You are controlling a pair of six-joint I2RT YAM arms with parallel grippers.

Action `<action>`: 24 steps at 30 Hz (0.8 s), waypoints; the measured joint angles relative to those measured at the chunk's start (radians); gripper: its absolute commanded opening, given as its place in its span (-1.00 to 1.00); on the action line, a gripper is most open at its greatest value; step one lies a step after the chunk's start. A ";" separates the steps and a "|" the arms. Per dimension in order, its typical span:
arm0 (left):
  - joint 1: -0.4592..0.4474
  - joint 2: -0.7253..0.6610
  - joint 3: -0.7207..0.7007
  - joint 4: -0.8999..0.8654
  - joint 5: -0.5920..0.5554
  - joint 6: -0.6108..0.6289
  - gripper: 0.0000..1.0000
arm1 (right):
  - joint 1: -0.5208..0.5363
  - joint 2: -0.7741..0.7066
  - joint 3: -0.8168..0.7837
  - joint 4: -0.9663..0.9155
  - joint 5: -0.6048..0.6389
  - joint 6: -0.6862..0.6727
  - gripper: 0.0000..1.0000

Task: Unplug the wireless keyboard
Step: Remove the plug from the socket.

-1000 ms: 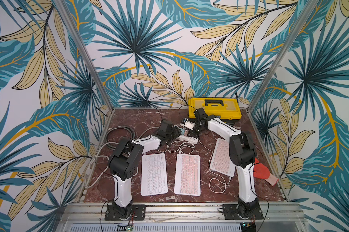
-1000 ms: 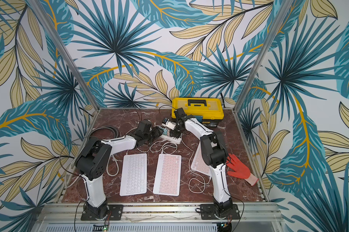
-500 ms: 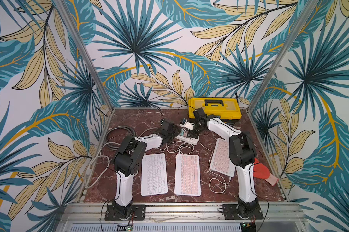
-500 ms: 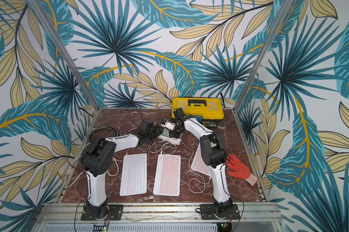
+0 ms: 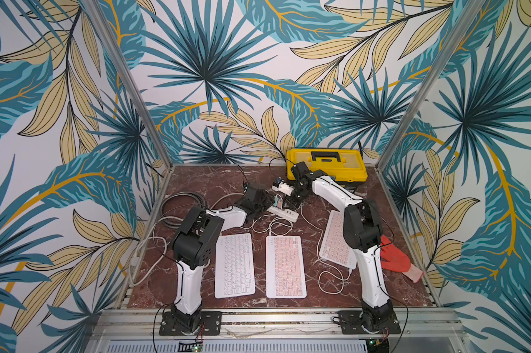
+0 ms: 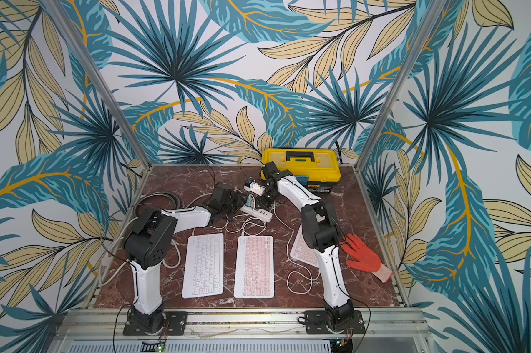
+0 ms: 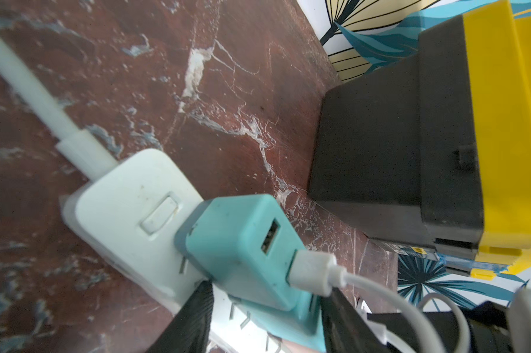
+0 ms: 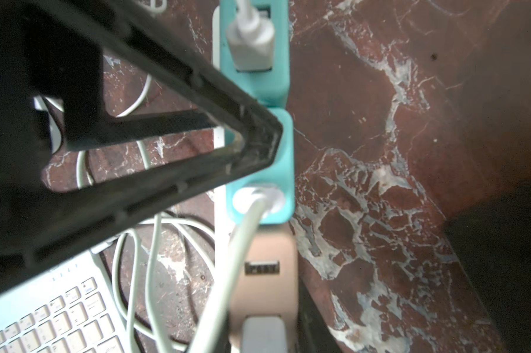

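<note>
A white power strip (image 5: pixel 284 214) (image 7: pixel 126 195) carries two teal chargers and a beige one. My left gripper (image 5: pixel 273 204) (image 7: pixel 269 288) is part open around the teal charger (image 7: pixel 236 244) nearest the switch. One finger is at each end of it, and a white USB plug (image 7: pixel 311 270) is in its port. My right gripper (image 5: pixel 290 205) (image 8: pixel 264 336) is shut on the beige charger (image 8: pixel 264 287). Three keyboards lie nearer the front: a white one (image 5: pixel 234 266) and two pink-keyed ones (image 5: pixel 285 266) (image 5: pixel 334 241). White cables run from them to the chargers. Which cable goes where is hidden.
A yellow and black toolbox (image 5: pixel 327 165) (image 7: pixel 502 122) stands at the back right, close behind the strip. A red glove (image 5: pixel 395 259) lies by the right wall. A grey cable coil (image 5: pixel 181 201) lies at the left. Loose white cable loops (image 5: pixel 328 281) lie between the keyboards.
My left arm's elbow has shifted a little and its jaws have narrowed around the teal charger. The right arm has moved a little.
</note>
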 measured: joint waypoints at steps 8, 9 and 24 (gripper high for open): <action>-0.004 -0.014 -0.052 0.058 0.000 -0.032 0.02 | 0.021 -0.003 -0.002 0.014 0.040 0.042 -0.28; -0.003 -0.014 -0.060 0.067 0.000 -0.039 0.02 | 0.026 -0.003 -0.003 0.018 0.045 0.049 -0.24; -0.005 -0.024 -0.108 0.130 -0.003 -0.087 0.02 | 0.053 0.047 0.100 -0.021 0.053 0.069 -0.10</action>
